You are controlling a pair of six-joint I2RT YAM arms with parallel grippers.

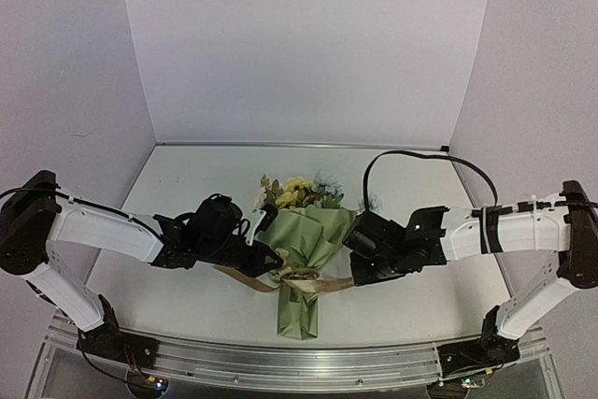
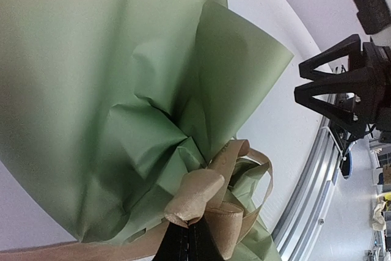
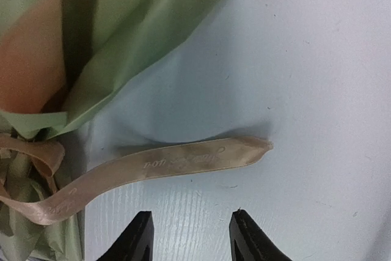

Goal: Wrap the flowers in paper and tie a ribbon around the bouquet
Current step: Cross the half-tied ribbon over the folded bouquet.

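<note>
Left fingers (image 2: 183, 249) perhaps pinching ribbon (image 2: 201, 197), bouquet (image 2: 110, 90) ahead

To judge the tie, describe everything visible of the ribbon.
The ribbon is glossy tan fabric with faint script, knotted in loose loops around the narrow waist of the bouquet. One tail lies flat on the table, free before the open right gripper; the shut left gripper seems to pinch a loop.

1. Soft, even overhead light is filling the top view, glare-free.
2. The paper (image 3: 140, 22) is blurring at 10 o'clock in the right wrist view.
3. The ribbon (image 3: 183, 162) is casting a soft shadow toward 12 o'clock.
</note>
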